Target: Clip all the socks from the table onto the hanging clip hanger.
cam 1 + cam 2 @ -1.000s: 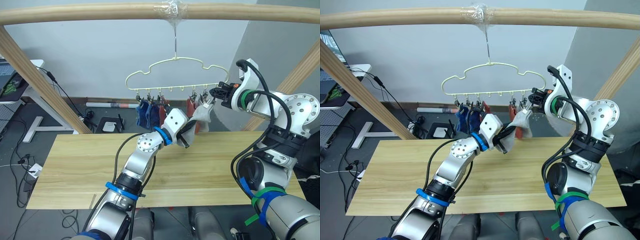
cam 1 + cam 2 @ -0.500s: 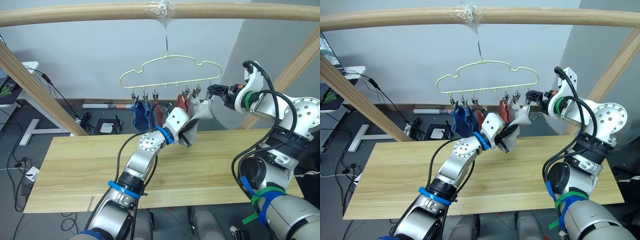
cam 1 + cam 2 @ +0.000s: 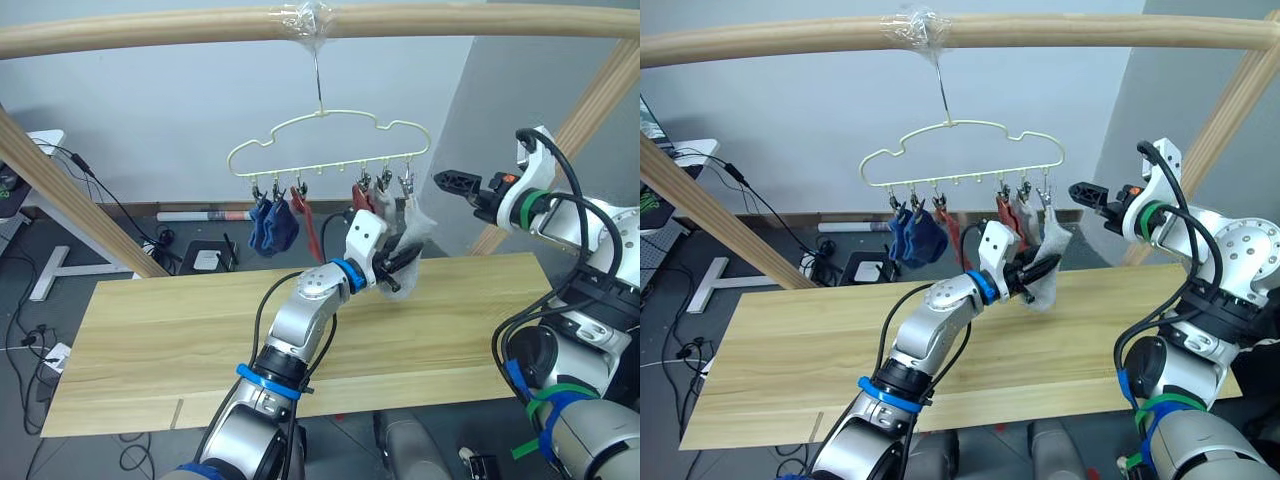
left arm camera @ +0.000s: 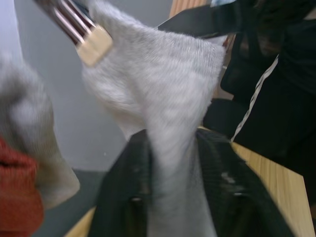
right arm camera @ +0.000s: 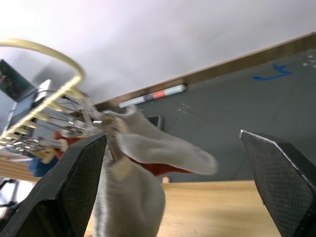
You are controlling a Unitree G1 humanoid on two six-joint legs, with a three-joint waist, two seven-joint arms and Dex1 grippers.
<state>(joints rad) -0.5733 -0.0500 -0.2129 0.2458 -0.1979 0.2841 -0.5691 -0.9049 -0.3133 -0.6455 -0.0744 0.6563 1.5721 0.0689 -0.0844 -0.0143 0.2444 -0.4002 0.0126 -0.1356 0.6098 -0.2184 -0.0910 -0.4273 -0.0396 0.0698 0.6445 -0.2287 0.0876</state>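
We are releasing the grey sock (image 3: 1048, 262), hanging lengthwise from the hanger's (image 3: 960, 160) end clip, from our opening left pincer (image 3: 1038, 272), while our right pincer (image 3: 1085, 192) is waiting wide open just beside.

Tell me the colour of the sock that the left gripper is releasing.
Light grey; the sock shows best in the left wrist view.

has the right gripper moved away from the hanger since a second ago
Yes. The right gripper, open, now sits clear to the right of the clip hanger, where earlier it was right at the hanger's last clip. The left gripper is releasing the grey sock.
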